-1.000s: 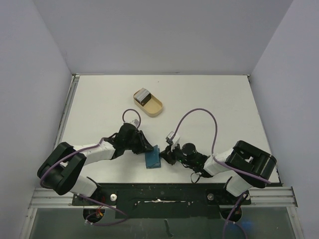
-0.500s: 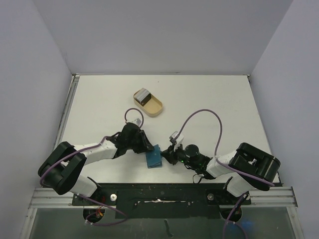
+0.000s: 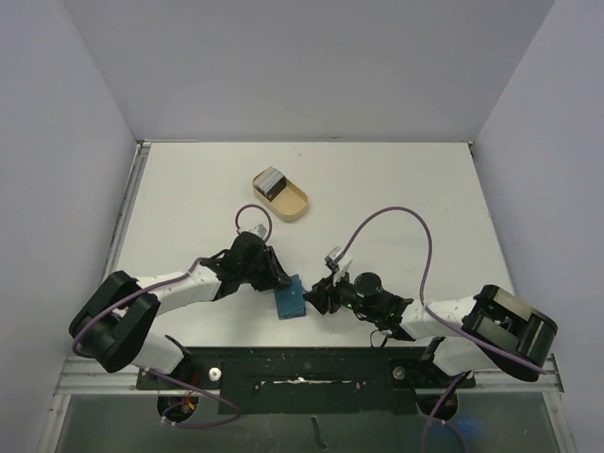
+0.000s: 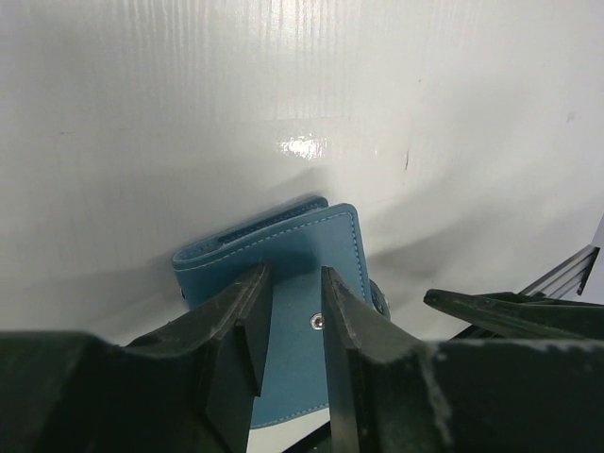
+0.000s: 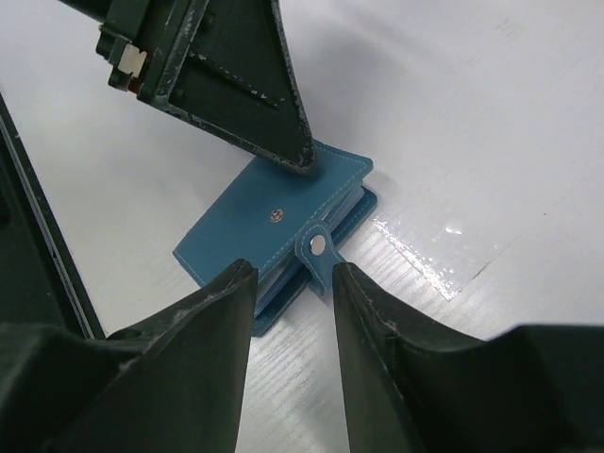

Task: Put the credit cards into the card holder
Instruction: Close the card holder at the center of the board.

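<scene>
Right now the card holder (image 3: 291, 300) lies folded near the desk's (image 3: 406, 189) near edge, its snap tab undone. The left gripper (image 4: 293, 274), jaws slightly apart and holding nothing, rests on the cover. The right gripper (image 5: 293, 274) stands released astride the tab. Best to pinch the tab squarely, lift slowly, and slide the left tips off the cover. The credit cards (image 3: 271, 179) sit in the tray (image 3: 294, 204) farther back.

A white ribbed counter (image 3: 396, 189) is enclosed on three sides by plain pale grey walls (image 3: 311, 66); overhead light is reflected in a glare (image 4: 302, 146) on it.
</scene>
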`<state>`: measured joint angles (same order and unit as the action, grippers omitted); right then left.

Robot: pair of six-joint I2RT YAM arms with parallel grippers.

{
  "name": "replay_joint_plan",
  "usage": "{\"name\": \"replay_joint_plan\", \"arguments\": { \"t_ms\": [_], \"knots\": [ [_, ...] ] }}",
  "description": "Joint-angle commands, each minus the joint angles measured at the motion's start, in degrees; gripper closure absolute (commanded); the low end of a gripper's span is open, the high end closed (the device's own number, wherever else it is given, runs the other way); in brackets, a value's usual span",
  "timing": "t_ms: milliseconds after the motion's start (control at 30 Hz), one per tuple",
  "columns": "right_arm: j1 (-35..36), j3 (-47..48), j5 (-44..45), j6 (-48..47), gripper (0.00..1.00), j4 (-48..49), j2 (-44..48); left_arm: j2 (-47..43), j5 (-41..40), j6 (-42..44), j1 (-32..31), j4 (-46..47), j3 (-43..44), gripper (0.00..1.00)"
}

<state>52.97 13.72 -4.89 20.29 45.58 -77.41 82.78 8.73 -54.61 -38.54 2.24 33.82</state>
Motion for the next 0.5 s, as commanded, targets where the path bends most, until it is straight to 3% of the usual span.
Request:
{"name": "replay_joint_plan", "arguments": {
  "t_ms": [0,467],
  "knots": [
    [0.35,4.28,3.59,5.73,0.60,-9.39,5.62,-4.71,-1.07,-0.24,-0.02,-2.66,1.03,0.73],
    [0.52,10.50,10.20,15.64,0.56,-27.09,15.26,-5.73,4.85,-2.61,-0.47,3.24,-2.48,0.72]
  ]
}}
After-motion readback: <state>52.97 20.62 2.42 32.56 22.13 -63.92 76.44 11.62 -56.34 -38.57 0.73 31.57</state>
